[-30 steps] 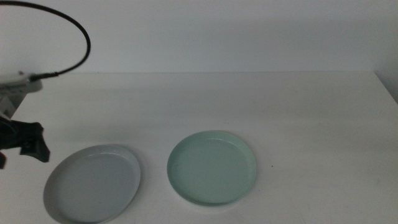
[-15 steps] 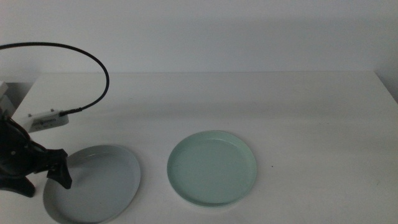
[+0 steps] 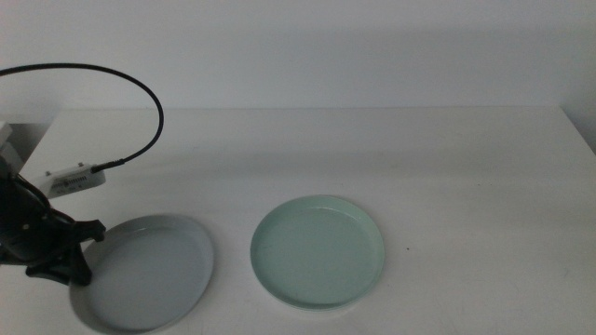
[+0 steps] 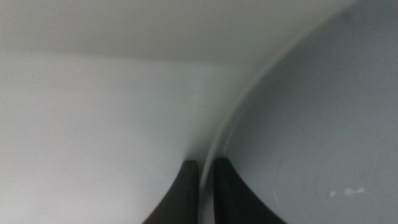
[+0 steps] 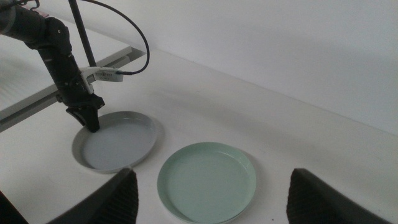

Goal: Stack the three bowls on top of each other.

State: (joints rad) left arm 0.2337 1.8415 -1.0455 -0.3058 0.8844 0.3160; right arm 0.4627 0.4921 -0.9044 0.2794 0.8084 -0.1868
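Note:
The light grey-blue bowl (image 3: 149, 274) lies at the front left of the table, and it also shows in the left wrist view (image 4: 311, 124) and the right wrist view (image 5: 118, 142). My left gripper (image 3: 78, 270) is down at its left rim. The left wrist view shows the jaws of the left gripper (image 4: 207, 165) shut on that rim. The pale mint green bowl (image 3: 317, 251) lies flat to its right, untouched. My right gripper (image 5: 212, 173) is open and empty, high above the table in front of the green bowl (image 5: 206, 183), out of the middle view. The white bowl is out of view.
The left arm's black cable (image 3: 140, 88) arcs over the table's left side. A gap of bare white table (image 3: 419, 158) separates the two bowls. The table's left edge (image 5: 37, 102) runs close to the grey-blue bowl.
My left gripper has come down from the table's left side onto the grey-blue bowl's left rim and closed on it. The bowl has shifted slightly right. The green bowl has not moved.

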